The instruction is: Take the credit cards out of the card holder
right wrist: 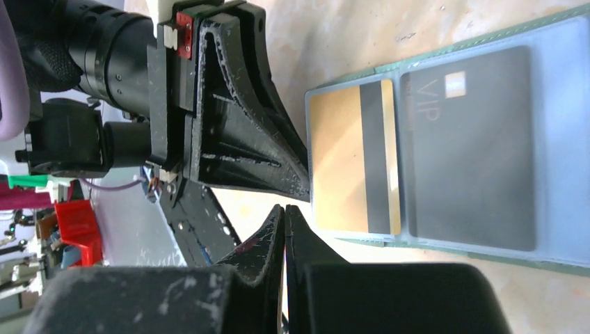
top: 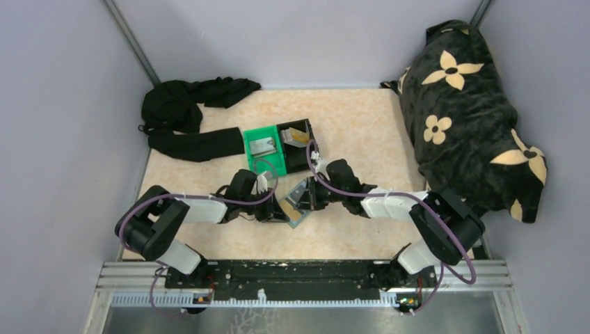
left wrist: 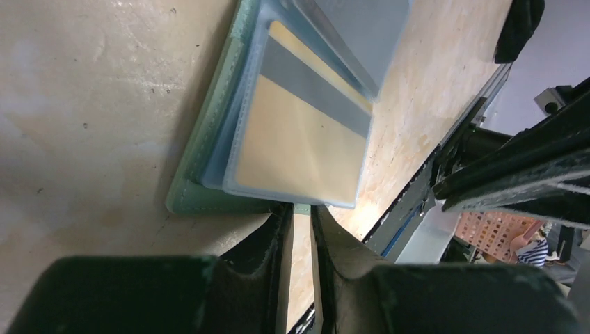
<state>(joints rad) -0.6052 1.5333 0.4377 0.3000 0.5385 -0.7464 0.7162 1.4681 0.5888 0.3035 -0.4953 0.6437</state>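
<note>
The flat grey-green stitched card holder (left wrist: 186, 195) looks matt and leathery; its clear plastic sleeves (left wrist: 217, 163) are glossy. Inside it, the gold striped plastic card (left wrist: 299, 149) shines smooth. Beneath it, the beige marbled tabletop (left wrist: 90, 104) looks smooth.

Grey-green card holder (top: 298, 203) sits open just in front of the green bin (top: 264, 149). Its clear sleeves hold a gold credit card (right wrist: 344, 160) with a dark stripe beside a dark grey credit card (right wrist: 469, 146) marked VIP.
</note>
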